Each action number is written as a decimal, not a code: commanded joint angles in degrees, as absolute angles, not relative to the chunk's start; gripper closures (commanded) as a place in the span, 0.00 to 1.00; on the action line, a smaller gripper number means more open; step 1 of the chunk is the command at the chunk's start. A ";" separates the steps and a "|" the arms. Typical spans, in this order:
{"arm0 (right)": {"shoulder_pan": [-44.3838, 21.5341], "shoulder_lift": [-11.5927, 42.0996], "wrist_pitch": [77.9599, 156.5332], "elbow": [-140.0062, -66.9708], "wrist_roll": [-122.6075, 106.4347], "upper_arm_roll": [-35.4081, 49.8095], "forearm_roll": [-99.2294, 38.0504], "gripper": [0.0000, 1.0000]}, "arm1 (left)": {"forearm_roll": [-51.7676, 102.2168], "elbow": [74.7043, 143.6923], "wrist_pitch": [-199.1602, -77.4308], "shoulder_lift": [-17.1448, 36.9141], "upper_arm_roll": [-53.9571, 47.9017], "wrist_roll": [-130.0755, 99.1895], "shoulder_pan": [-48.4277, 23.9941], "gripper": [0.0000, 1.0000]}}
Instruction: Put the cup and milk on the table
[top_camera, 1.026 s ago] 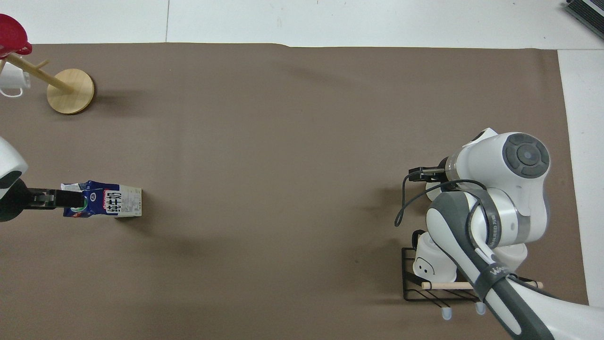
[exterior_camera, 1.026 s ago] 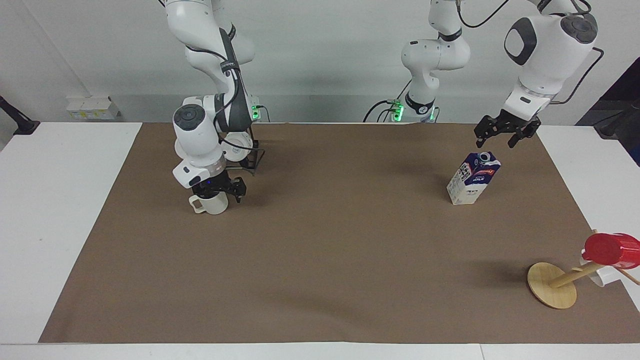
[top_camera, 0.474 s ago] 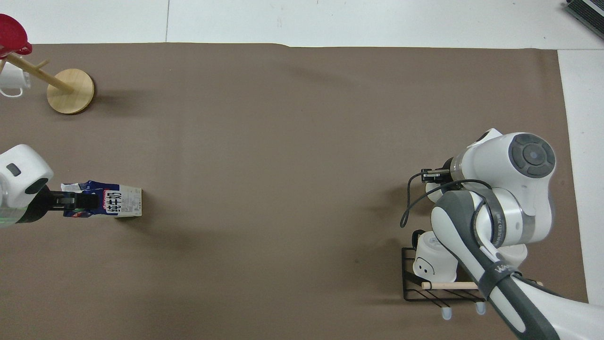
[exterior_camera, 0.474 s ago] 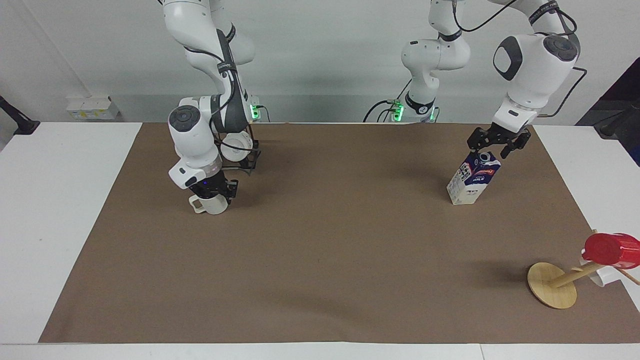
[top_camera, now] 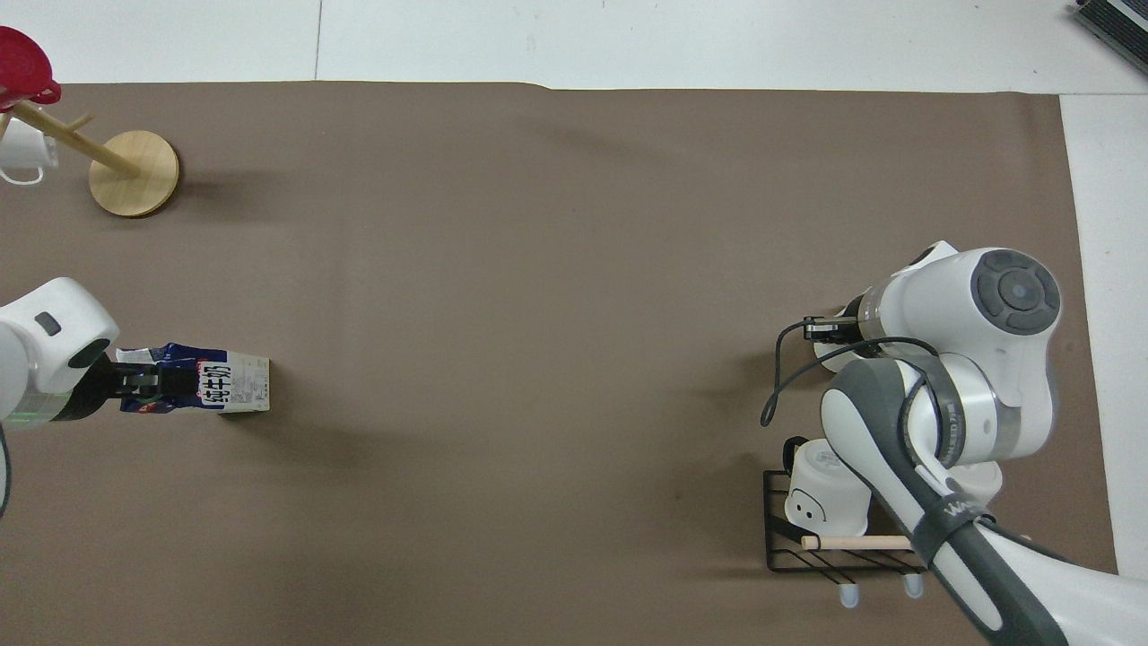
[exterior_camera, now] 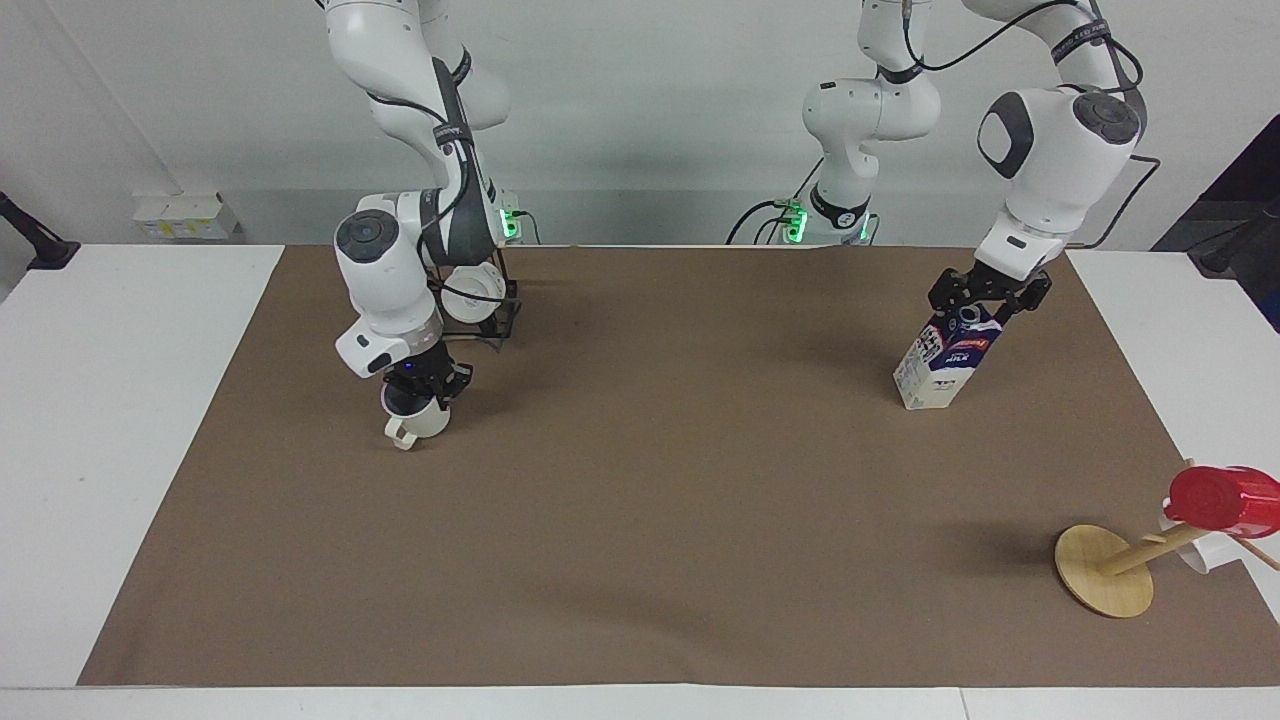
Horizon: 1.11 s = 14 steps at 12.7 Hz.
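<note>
cup (exterior_camera: 420, 421) in right gripper (exterior_camera: 425, 385) — tilted

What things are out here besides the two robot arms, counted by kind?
Cream mug: 1
White mugs: 3 (two in the rack, one of them partly hidden; one on the stand)
Red cup: 1
Milk carton: 1
Black wire rack: 1
Wooden stand: 1
Total: 8
</note>
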<state>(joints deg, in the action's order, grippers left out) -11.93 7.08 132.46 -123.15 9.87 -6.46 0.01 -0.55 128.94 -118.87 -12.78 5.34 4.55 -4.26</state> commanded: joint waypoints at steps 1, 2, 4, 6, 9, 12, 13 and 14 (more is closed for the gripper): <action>-12.13 6.86 128.77 -118.58 17.54 -6.15 -1.23 1.00 | -1.58 130.08 -120.41 -13.36 5.19 4.83 -4.22 0.35; -13.00 6.42 128.67 -117.61 21.84 -6.15 -1.23 1.00 | -1.58 130.08 -120.41 -13.36 5.19 4.75 -4.22 0.47; -15.11 5.54 128.67 -116.11 27.92 -6.15 -0.88 1.00 | -1.58 130.08 -120.32 -13.36 5.19 4.75 -4.22 0.54; -18.96 4.92 128.85 -115.67 34.59 -6.24 0.78 1.00 | -1.49 130.08 -120.32 -13.36 5.19 4.66 -4.22 0.54; -24.94 4.92 129.02 -114.52 46.20 -6.15 5.62 1.00 | -1.49 129.64 -119.97 -13.27 5.19 4.31 -3.96 0.56; -30.65 7.28 129.81 -112.07 56.13 -6.15 7.90 1.00 | -1.49 127.63 -118.48 -13.09 5.19 4.04 -3.96 0.57; -31.98 8.69 129.73 -110.49 59.56 -6.15 9.13 1.00 | -1.49 125.96 -116.30 -13.18 5.19 3.87 -3.96 0.57; -33.82 9.83 129.64 -109.35 62.46 -6.15 10.27 1.00 | -1.41 123.77 -113.67 -13.10 5.19 3.78 -3.96 0.57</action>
